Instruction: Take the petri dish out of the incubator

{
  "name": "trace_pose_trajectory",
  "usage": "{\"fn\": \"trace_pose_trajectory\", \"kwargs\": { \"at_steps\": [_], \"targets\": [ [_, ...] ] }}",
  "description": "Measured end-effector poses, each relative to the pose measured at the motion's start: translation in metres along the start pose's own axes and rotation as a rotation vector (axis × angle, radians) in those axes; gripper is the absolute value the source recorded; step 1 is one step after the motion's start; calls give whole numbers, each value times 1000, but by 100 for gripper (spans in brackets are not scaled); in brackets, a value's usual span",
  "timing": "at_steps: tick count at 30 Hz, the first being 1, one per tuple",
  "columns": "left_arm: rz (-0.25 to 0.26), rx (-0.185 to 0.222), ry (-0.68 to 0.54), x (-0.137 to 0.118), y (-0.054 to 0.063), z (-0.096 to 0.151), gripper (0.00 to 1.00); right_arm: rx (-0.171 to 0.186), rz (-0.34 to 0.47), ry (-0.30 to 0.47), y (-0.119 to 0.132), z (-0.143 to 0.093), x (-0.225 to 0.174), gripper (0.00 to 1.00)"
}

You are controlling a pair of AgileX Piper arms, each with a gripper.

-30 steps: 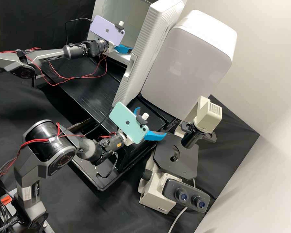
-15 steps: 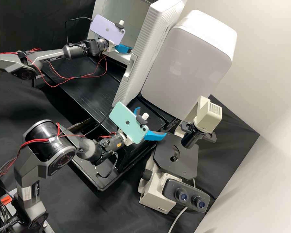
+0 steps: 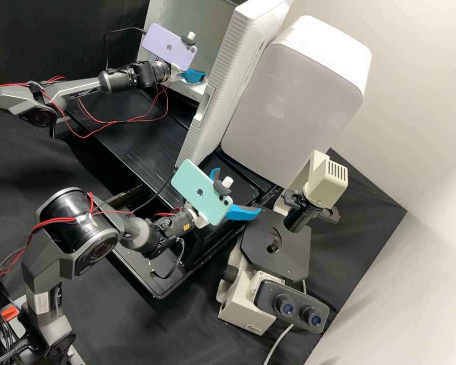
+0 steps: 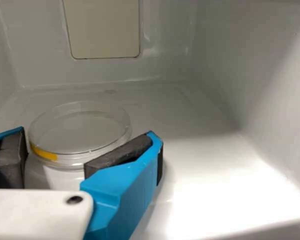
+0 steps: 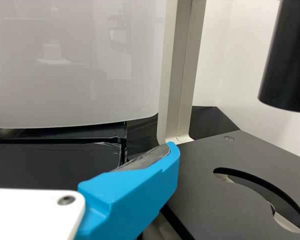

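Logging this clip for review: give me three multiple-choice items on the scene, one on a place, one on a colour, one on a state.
1. Where is the petri dish? A on the microscope stage; B inside the incubator; C on the black bench.
2. What colour is the strip on the dish's side? A yellow; B red; C green.
3. How is the incubator door? A shut; B open; C taken off.
Answers: B, the left wrist view shows it on the white chamber floor; A, the strip below its rim is yellow; B, the high view shows the door swung out.
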Motion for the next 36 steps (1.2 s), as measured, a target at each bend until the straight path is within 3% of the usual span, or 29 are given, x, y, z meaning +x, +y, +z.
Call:
{"fn": "trace_pose_trajectory", "kwargs": {
  "at_steps": [9, 21, 36],
  "targets": [
    [-7, 14, -25, 1, -2, 2, 0, 0, 0, 0, 0, 0, 0, 100],
    [5, 1, -36, -1, 2, 3, 0, 0, 0, 0, 0, 0, 0, 100],
    [13, 57, -55, -3, -7, 1, 0, 0, 0, 0, 0, 0, 0, 100]
  ]
}}
